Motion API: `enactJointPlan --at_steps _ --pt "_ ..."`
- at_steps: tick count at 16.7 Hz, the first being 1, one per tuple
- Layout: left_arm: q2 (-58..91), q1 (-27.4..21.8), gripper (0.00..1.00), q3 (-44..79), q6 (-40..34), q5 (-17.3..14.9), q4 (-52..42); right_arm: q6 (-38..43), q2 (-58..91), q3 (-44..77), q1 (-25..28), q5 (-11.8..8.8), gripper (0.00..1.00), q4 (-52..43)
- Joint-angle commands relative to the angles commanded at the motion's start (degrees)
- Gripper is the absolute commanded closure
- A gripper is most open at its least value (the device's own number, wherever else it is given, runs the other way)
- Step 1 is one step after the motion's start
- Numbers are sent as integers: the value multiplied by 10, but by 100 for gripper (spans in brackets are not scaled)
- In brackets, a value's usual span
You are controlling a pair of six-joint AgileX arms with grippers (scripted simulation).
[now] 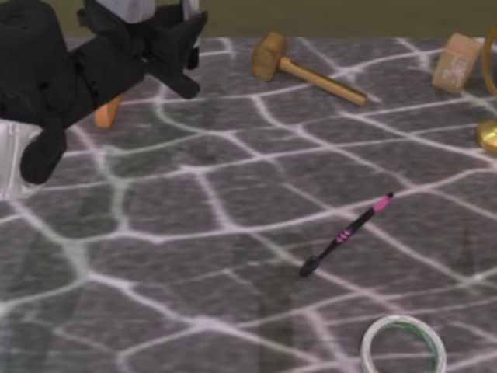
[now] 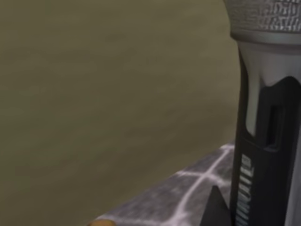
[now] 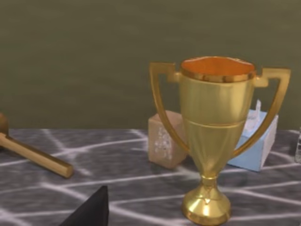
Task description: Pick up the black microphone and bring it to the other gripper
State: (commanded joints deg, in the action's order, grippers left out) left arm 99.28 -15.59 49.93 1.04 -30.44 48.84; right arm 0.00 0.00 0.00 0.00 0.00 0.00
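The left gripper is sitting in the upper left of the top view, black and bulky, fingers pointing toward the frame's upper edge. In the left wrist view the black microphone with the silver-grey mesh head is filling the right side of the frame, standing right against 1 dark tapered fingertip at the lower edge. It looks held, though whether the fingers are actually clamped on it I cannot tell from these views. In the top view the arm is hiding most of the microphone.

The right gripper is not showing in the top view; only a dark finger tip is peeking in at the lower left of the right wrist view, so how its fingers stand I cannot tell either.

By my judgement, the carry toward the other gripper is the step in hand. Doing it well means keeping the slim handle steady, moving smoothly, and presenting a free stretch of handle for the partner to take.

Around it: a grey stone-patterned table with pale veins, a wooden mallet at upper centre, and a thin black toothbrush with pink marks right of centre, not our target. A white tape ring is lying lower right, and a shiny gold 2-handled trophy cup is standing before a tan box.
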Motion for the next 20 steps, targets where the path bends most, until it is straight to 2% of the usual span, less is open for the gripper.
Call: enactJointPlan --at_steps 2,4,10,12,14,20 --pt "1 -5 100 2 0 3 -1 0 0 0 0 0 0 0" --pt "-11 -24 100 -2 -1 24 -4 0 0 0 0 0 0 0" --pt "-89 -155 100 -32 -8 166 -24 0 0 0 0 0 0 0" --pt "-113 -192 100 -41 -9 203 -29 0 0 0 0 0 0 0" --pt "-124 -207 100 -44 -10 218 -32 0 0 0 0 0 0 0" --pt "-124 -206 100 -43 -10 217 -32 0 0 0 0 0 0 0"
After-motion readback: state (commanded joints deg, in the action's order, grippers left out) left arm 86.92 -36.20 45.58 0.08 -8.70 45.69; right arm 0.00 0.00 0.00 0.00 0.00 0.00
